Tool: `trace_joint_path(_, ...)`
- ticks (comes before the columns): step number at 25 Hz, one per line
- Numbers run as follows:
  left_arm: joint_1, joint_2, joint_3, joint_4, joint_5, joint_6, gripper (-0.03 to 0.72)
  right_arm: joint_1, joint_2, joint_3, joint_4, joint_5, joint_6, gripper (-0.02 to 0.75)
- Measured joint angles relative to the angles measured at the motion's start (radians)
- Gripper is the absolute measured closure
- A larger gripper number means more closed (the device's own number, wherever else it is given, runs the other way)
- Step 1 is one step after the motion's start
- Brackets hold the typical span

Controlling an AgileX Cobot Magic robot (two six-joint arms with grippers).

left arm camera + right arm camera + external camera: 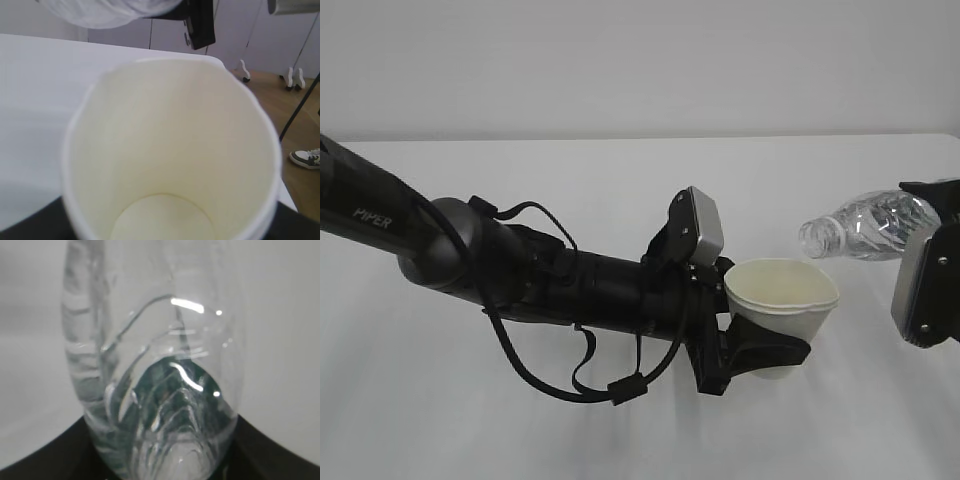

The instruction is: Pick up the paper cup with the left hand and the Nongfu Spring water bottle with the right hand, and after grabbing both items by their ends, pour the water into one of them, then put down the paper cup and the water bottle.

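Ext view: left hand (752, 352) was clenched on the lower part of the paper cup (782, 297), holding it upright w/ mouth up, lifted clear of the table (620, 180) near its middle. The grip sat low, prob. so the rim stayed free to receive. Left arm lay long and nearly level, reaching in from the left edge, wrist twisted so the camera box rode on top. Right hand (932, 235) came in from the right edge, grasping the Nongfu Spring water bottle (865, 225) by its base end. Bottle lay nearly horizontal, open neck pointing left, just above and right of the cup rim, not yet over it. Looked like a pour being lined up.

Left wrist view: cup (170, 150) filled the frame, inside cream and dry, no water visible. Bottle's pale blur (100, 10) hung at the top edge, beyond the far rim.

Right wrist view: bottle (155, 365) seen from its base end, ribs and dark green patch showing through, black jaws closed on it low in frame. Water level: can't tell.
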Motion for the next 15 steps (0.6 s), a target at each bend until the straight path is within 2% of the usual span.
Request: trace_joint_path(15,0.000,0.000,0.000,0.004,0.000,0.000,0.257,0.000,0.000,0.000,0.000,-0.006,-0.047,0.332)
